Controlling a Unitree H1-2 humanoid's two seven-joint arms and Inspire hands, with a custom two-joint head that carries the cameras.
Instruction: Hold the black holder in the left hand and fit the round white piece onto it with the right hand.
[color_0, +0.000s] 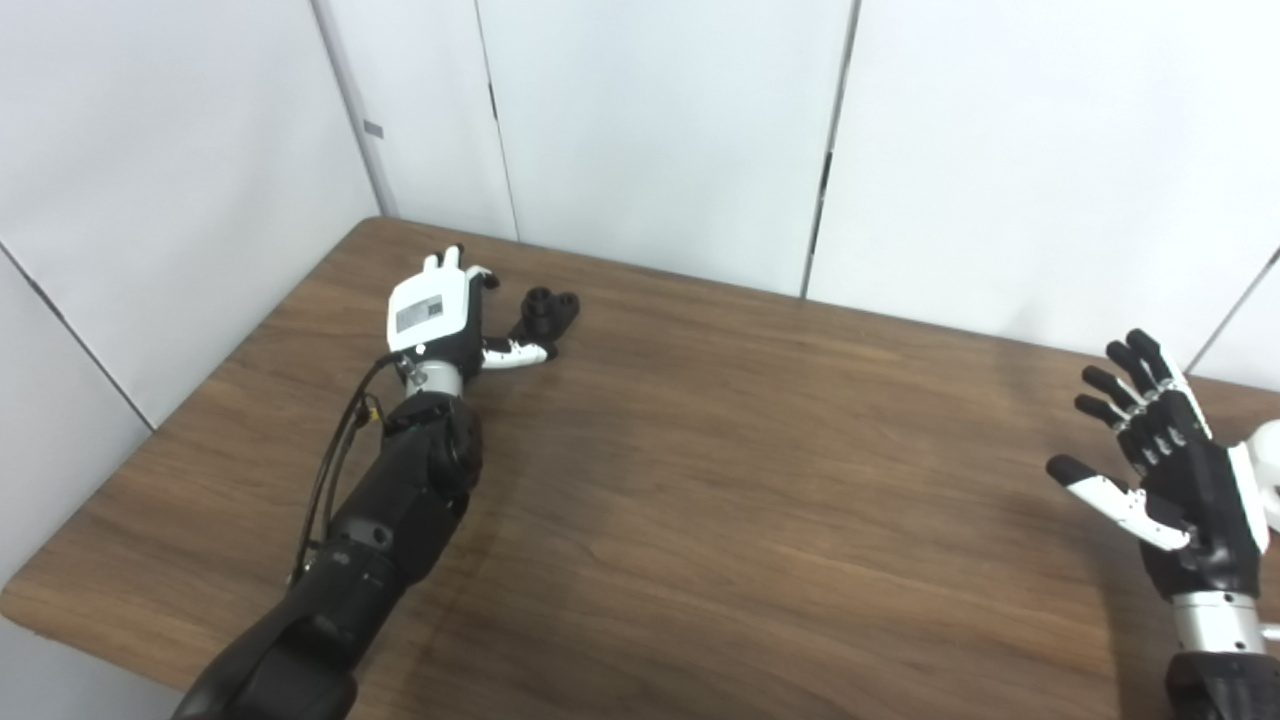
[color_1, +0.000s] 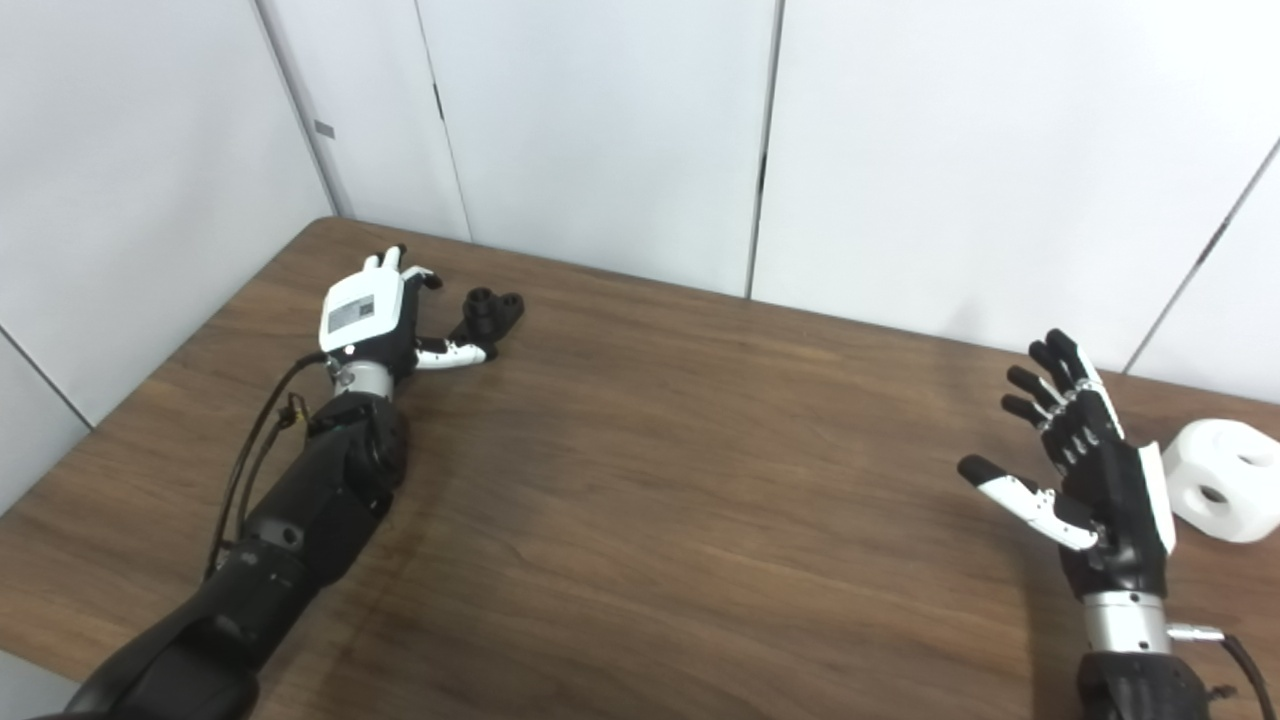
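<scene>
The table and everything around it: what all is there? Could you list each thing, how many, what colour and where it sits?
Table: one, dark brown wood grain, fills the lower part of both views.
Wall panels: several, white, standing behind the table and along its left side.
Black holder: one, black, on the table near the far left corner, just beyond the left hand's thumb.
Round white piece: one, white with round holes, on the table at the far right, beside the right hand.
Left hand: one, white back with black fingers, reaching next to the holder, not yet gripping it.
Right hand: one, black and white, open, fingers spread, raised.
</scene>
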